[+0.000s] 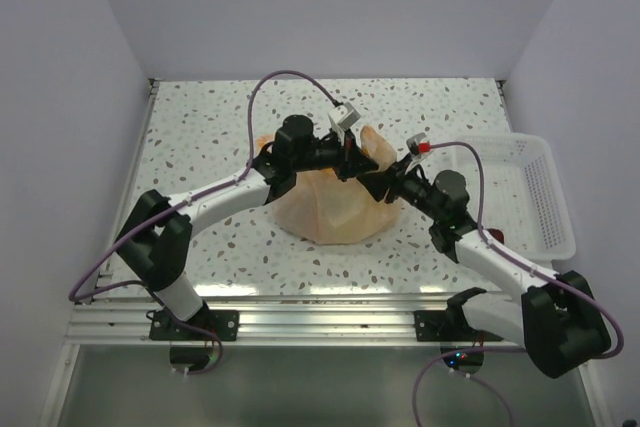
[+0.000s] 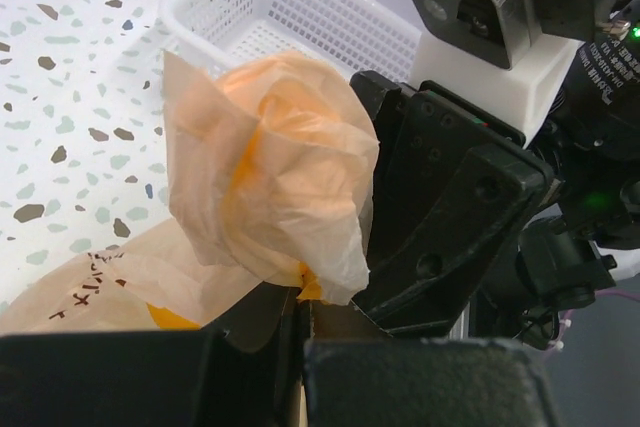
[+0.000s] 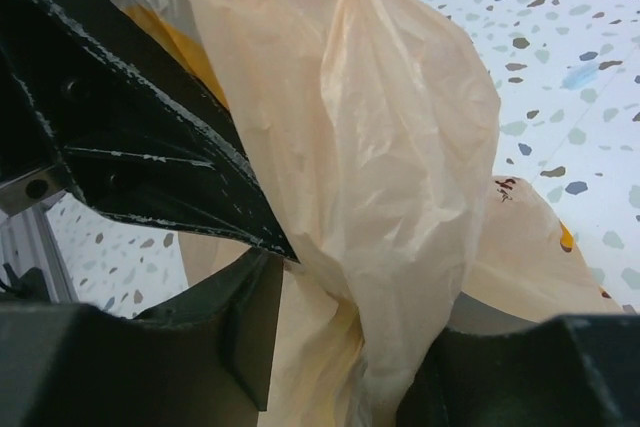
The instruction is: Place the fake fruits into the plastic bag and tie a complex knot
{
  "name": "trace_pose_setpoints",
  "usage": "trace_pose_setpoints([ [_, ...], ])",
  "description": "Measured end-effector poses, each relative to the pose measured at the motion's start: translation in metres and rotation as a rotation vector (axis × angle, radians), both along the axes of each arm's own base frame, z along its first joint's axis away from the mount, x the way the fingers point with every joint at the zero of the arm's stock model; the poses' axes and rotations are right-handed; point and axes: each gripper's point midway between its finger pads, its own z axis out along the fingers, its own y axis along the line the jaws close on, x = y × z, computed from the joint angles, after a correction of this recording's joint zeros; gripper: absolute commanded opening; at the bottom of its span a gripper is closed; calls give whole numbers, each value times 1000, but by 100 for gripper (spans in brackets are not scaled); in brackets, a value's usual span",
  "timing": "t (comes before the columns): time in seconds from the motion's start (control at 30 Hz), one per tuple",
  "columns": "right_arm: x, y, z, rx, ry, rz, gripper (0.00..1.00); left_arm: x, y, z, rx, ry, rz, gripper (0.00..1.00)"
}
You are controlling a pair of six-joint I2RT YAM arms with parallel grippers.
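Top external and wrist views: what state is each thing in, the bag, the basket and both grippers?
plastic bag: bulging, sitting on the table, top gathered upward.
handle plastic: crumpled in a bunch; knotted or not, unclear.
left gripper: shut on the handle plastic.
right gripper: jaws apart around bag plastic; grip unclear.
white basket: upright on the table.

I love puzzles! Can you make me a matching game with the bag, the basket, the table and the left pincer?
Things:
1. plastic bag
2. basket
3. table
4. left pincer

Descriptions:
A. white, full of little holes
B. shut on bag plastic
C. pale orange and crinkly
D. speckled

Pairs: 1-C, 2-A, 3-D, 4-B
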Motion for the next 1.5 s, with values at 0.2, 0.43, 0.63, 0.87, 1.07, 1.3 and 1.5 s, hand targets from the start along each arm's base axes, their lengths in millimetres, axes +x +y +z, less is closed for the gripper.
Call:
trace_pose_setpoints([
  [0.2,9,-2,-1,-3,-10,-58,40,-2,-3,6,-35,34,-4,0],
  [0.43,16,-2,-1,4,-18,-96,16,1,-2,8,-71,67,18,0],
  [0.63,16,0,-7,-8,-11,-95,0,4,1,2,-76,85,44,34],
  [0.87,15,-3,-11,-20,-12,-101,0,-1,30,16,-17,-21,30,63],
  [1.07,12,-3,-12,-20,-15,-96,0,-14,70,30,104,-376,8,67],
  [1.3,8,0,-10,-18,-18,-66,0,-5,71,-14,256,-607,-86,66],
  [1.5,5,2,-10,-15,-16,-42,0,0,55,-59,324,-640,-164,47],
])
